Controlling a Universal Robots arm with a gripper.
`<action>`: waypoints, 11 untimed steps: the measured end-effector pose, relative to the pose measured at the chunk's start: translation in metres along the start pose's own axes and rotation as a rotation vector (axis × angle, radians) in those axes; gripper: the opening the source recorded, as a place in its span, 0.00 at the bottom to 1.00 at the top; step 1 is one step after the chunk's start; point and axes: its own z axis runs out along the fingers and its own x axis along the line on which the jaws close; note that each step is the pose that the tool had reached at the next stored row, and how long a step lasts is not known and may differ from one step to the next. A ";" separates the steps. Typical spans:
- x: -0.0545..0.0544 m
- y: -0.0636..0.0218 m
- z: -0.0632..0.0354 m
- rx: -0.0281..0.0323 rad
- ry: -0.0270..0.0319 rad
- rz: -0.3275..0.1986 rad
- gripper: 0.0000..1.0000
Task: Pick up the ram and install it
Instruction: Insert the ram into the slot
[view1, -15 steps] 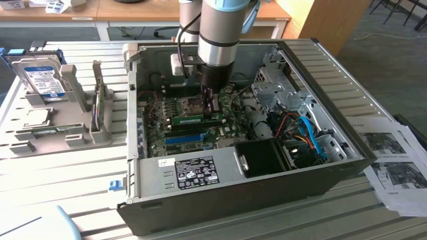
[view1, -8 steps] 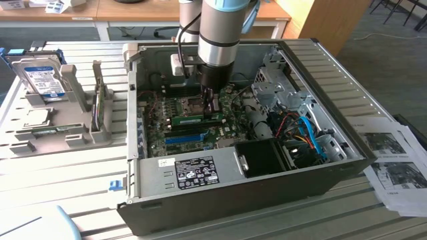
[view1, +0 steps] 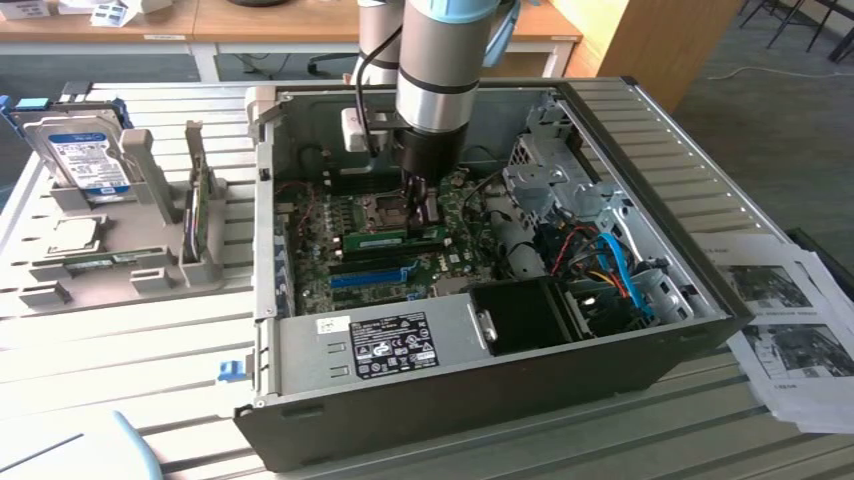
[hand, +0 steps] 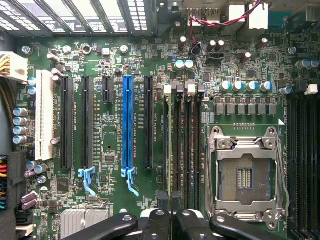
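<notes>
The ram (view1: 378, 240) is a thin green stick standing on edge over the motherboard's (view1: 320, 285) memory slots inside the open computer case (view1: 667, 170). In the wrist view the ram (hand: 172, 145) shows edge-on as a narrow line running along one black slot. My gripper (view1: 426, 222) reaches straight down into the case, at the ram's end towards the exterior view's right. Its black fingers (hand: 156, 220) are shut on the ram's top edge, one on each side. Whether the stick is fully down in its slot I cannot tell.
A bright-blue slot strip (hand: 127, 125), black slot strips and a white one (hand: 44, 115) lie beside the memory slots. The bare CPU socket (hand: 245, 175) is on the other side. A grey fixture holding a hard drive (view1: 83, 160) stands outside the case; printed sheets (view1: 787, 320) lie opposite.
</notes>
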 end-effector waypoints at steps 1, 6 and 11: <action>0.000 0.0001 0.0000 -0.0001 0.0000 0.000 0.11; 0.000 0.0008 0.0000 0.0000 0.0000 0.000 0.11; 0.000 0.0009 0.0000 -0.0001 0.0001 0.000 0.11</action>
